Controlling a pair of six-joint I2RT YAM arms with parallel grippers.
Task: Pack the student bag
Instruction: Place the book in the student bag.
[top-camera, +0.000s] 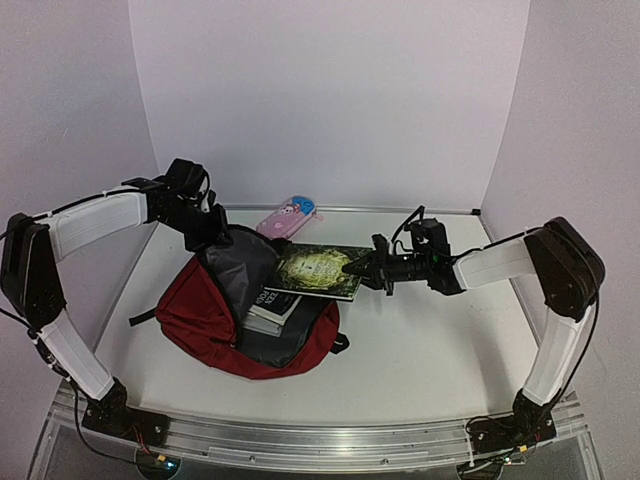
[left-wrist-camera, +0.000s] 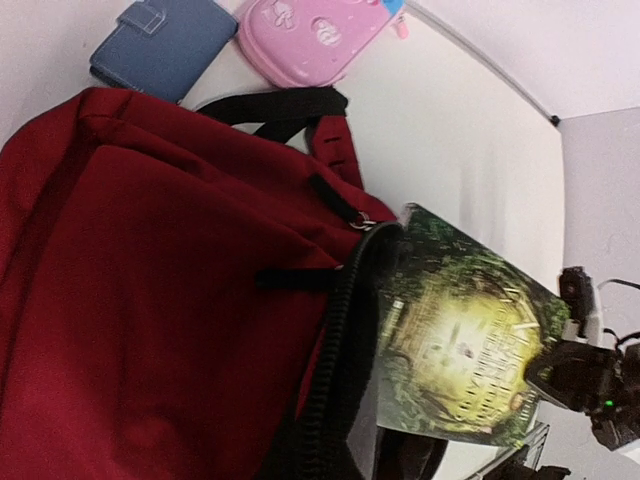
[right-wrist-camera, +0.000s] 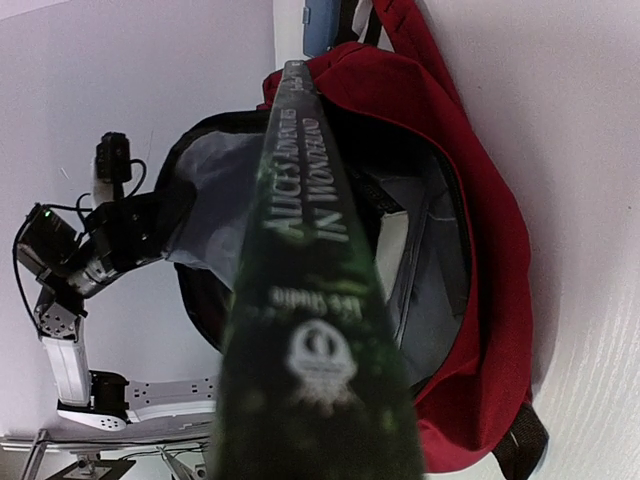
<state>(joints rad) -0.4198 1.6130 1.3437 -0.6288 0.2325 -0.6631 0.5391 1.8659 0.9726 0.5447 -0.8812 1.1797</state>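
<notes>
Closest to the right wrist lens is the green book, its glossy spine running edge-on toward the student bag. The right gripper is clamped on the book's outer edge. Its arm stretches low and nearly level from the bag's right side, and the cover is tilted over the bag's mouth. The left gripper reaches down from a raised, bent arm at the bag's far-left rim. It is closed on the upturned flap, though its fingertips are lost in the fabric. The bag is soft dark red cloth with grey lining and a black zip, slumped on the white table. Inside its mouth lies another book, half covered. Beyond the bag sit a rounded pink pencil case and a blue wallet, the wallet visible only from the wrist cameras.
</notes>
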